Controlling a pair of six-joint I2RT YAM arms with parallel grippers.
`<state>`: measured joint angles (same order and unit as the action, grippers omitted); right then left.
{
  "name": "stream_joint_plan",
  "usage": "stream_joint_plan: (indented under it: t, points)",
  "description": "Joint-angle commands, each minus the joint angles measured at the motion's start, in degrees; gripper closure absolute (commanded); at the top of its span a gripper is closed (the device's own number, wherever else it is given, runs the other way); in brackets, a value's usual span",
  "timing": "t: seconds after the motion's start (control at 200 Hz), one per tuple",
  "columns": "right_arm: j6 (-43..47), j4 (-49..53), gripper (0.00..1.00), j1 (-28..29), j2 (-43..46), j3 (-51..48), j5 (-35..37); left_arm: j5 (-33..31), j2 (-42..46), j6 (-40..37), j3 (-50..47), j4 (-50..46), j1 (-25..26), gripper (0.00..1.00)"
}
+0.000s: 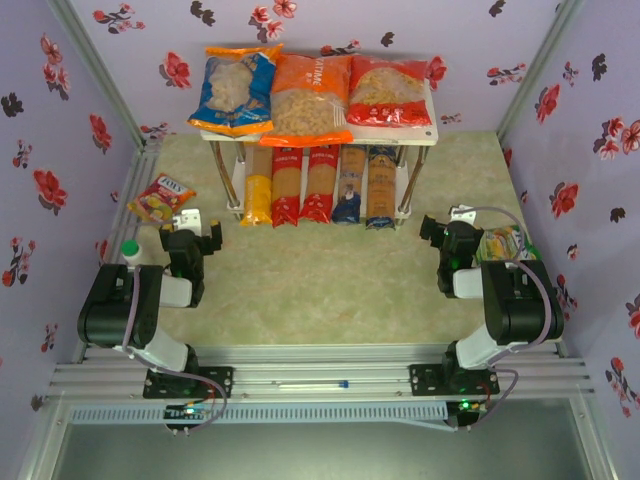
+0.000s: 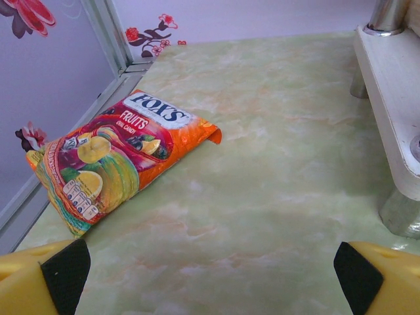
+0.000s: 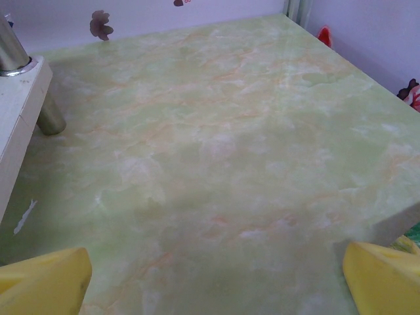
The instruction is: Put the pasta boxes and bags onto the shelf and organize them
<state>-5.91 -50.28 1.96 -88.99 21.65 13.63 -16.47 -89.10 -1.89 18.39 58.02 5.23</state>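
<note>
Green-marbled table [image 1: 320, 290], lilac walls [image 1: 150, 35] with red flowers [image 1: 176, 70], seemingly white shelf [image 1: 420, 136]

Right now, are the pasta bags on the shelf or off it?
On. All three bags lie flat, side by side, atop the shelf.

Glossy crinkly bags [image 1: 310, 95], marbled tabletop [image 1: 320, 290]

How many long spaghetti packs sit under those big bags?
5, on the lower tier of the shelf: yellow pack leftmost, two red packs, two dark blue packs. None seems hidden.
</note>
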Motion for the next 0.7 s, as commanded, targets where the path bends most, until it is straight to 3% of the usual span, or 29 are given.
stream_joint_plan:
  t: [0.0,0.695]
  points:
    - [0.6,-0.7,0.01,-0.3,-0.2,0.4,-0.2,-1.1,0.0,0.1,0.7,0.7,-0.3,0.0]
    - [0.6,-0.7,0.01,-0.3,-0.3,0.4,-0.2,-0.3,0.0,-0.3,-0.1,2.4,-0.1,0.0]
